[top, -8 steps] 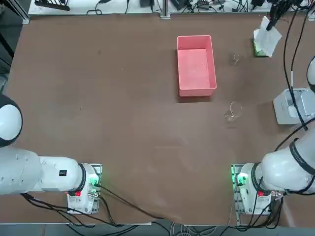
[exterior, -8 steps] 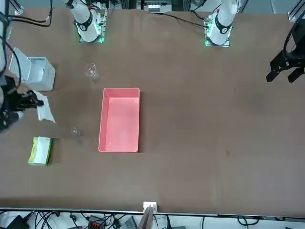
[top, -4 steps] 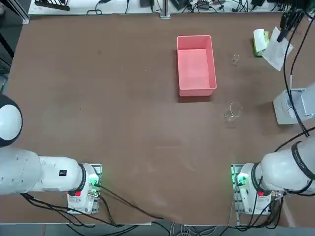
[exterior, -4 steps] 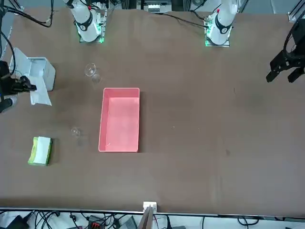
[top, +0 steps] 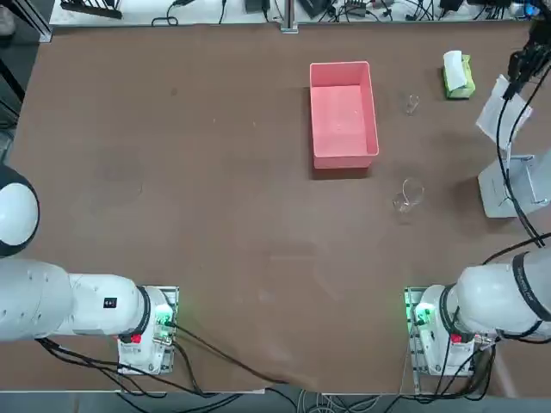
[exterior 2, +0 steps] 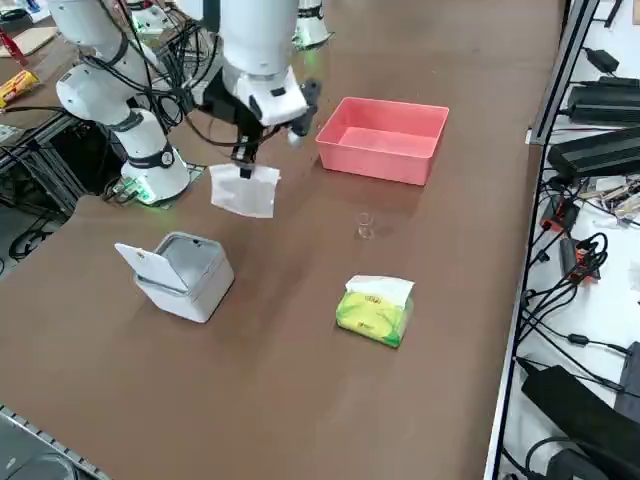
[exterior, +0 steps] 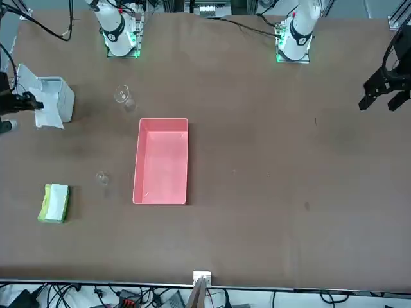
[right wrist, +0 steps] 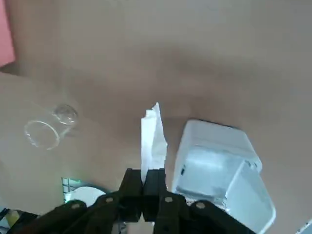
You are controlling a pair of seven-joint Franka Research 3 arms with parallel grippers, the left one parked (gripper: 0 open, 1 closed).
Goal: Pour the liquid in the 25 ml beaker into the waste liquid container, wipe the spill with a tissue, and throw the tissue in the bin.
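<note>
Right gripper (right wrist: pixel 143 187) is pinching a thin, limp white tissue (exterior 2: pixel 243 190), jaws clamped on its top edge; the sheet is hanging in air near the boxy pale grey bin (exterior 2: pixel 180 272), lid open.

On the brown counter (top: pixel 215 198), the shallow rectangular pink plastic tray (top: pixel 343 114) sits toward the far side from the arm bases, right of centre in the overhead view. The tiny clear glass beaker (top: pixel 411 104) stands just right of the tray, well apart from the green tissue pack (top: pixel 458 76) farther right and nearer the far edge. The larger clear glass beaker (top: pixel 407 196) stands nearer the bases, between the tray and the small pale grey-white boxy plastic bin (top: pixel 515 183) at the right edge. The right tool (exterior 2: pixel 246 168) hangs above the counter just beyond the bin, pinching the thin white tissue sheet (exterior 2: pixel 244 190), which dangles below it, beside the bin's raised lid (exterior 2: pixel 137 263).
</note>
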